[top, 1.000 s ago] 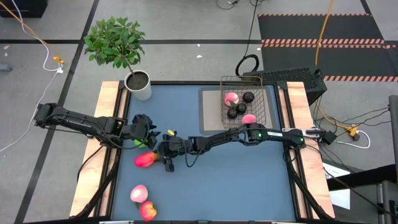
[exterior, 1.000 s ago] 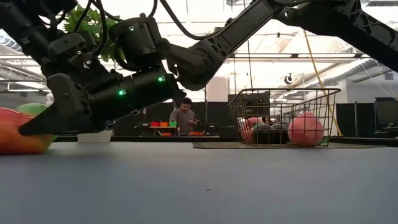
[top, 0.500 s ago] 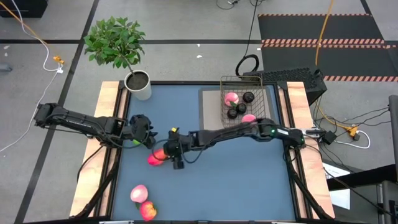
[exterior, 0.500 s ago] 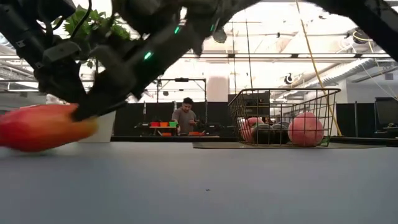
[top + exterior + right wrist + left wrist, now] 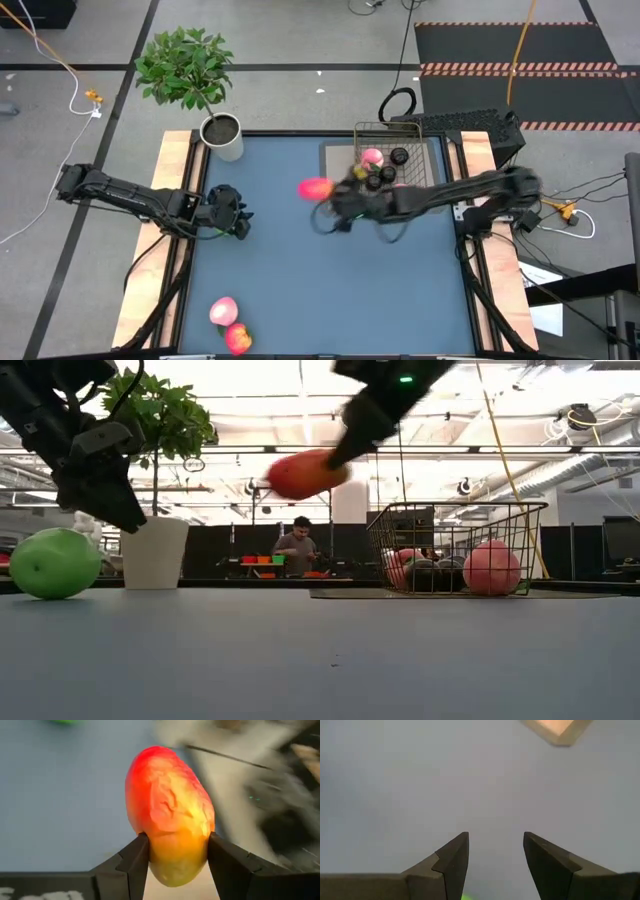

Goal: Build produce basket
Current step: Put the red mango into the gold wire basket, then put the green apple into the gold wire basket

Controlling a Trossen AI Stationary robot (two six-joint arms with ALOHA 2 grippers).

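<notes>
My right gripper (image 5: 330, 196) is shut on a red-orange produce piece (image 5: 314, 187), high above the table beside the basket's left side. The wire basket (image 5: 395, 170) stands on a grey mat at the far right and holds pink peaches (image 5: 490, 568) and small dark balls. My left gripper (image 5: 240, 222) is open near the table's left edge; nothing shows between its fingers (image 5: 455, 855). A green apple (image 5: 54, 563) rests on the table just below and beside it; the gripper hides it from above. My right gripper pinches the red-orange piece between its two fingers at its yellow-orange end (image 5: 175, 855), one finger (image 5: 135, 857) on each side. The fingers come slanting down from the table's right. The red end juts out ahead of the fingers, and the piece is lifted clear of the table (image 5: 305, 472).
A white pot (image 5: 222, 135) with a leafy plant stands at the far left corner. Two pink-red fruits (image 5: 223, 311) (image 5: 238, 338) lie near the front left edge. A person sits in the room beyond the table (image 5: 295, 548).
My right gripper has taken the red-orange piece from the table's left middle, lifted it clear and swung it up and toward the basket at the far right, tipping from steeply downward to more nearly level. The green apple and my left gripper have stayed in place.
</notes>
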